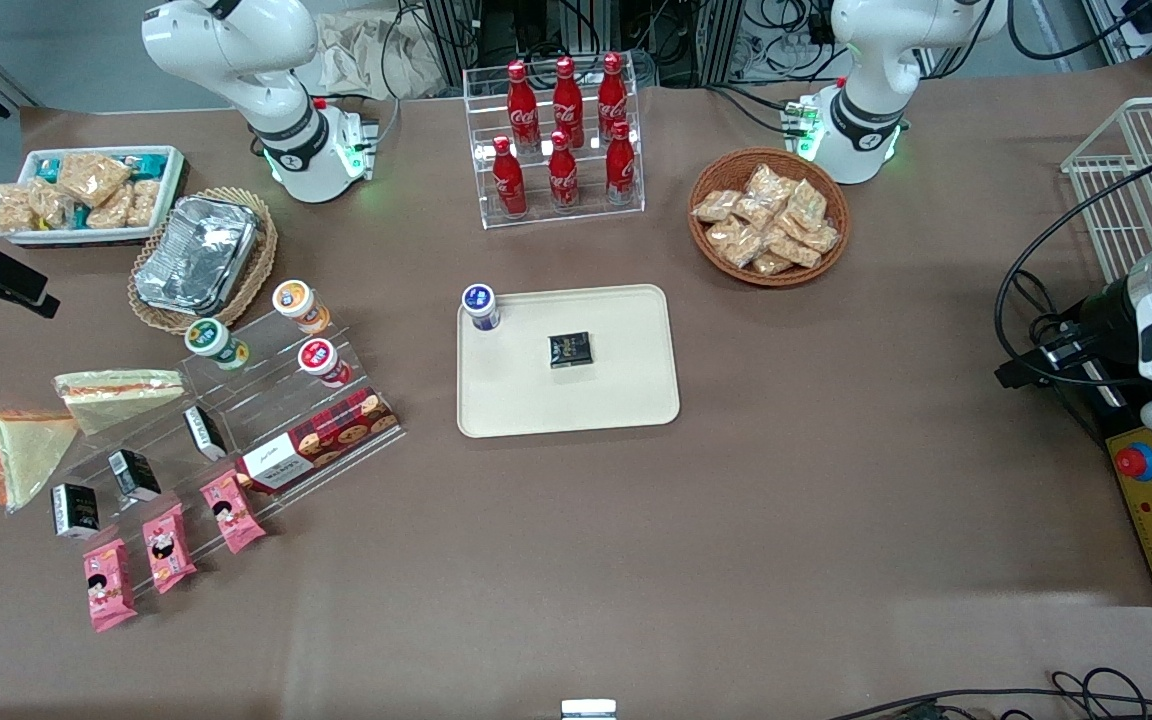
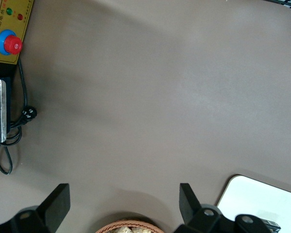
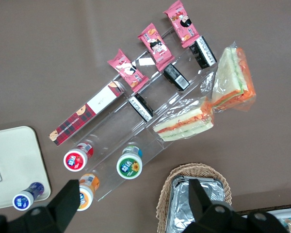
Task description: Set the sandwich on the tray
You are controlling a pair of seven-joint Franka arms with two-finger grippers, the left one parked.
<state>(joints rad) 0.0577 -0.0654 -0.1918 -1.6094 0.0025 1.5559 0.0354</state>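
Observation:
The sandwich [image 1: 21, 455] [image 3: 235, 77] is a wrapped wedge with a broad orange edge, lying on the table beside the clear display stand [image 1: 266, 420]. A paler wedge [image 1: 121, 392] [image 3: 184, 121] lies next to it. The cream tray [image 1: 566, 400] [image 3: 9, 155] sits mid-table and carries a blue-lidded cup [image 1: 481, 305] and a black packet [image 1: 569, 349]. My gripper [image 3: 133, 199] hangs high and open, with nothing between its fingers, over the table between the stand's cups and the foil container. The sandwich lies apart from it, nearer the front camera.
A foil container [image 1: 198, 255] [image 3: 196, 204] rests in a wicker basket. The stand holds cups [image 1: 217, 343], black packets, pink packets [image 1: 168, 548] and a biscuit box [image 1: 321, 440]. A cola rack [image 1: 561, 140], a snack basket [image 1: 769, 215] and a white tub [image 1: 86, 192] stand farther back.

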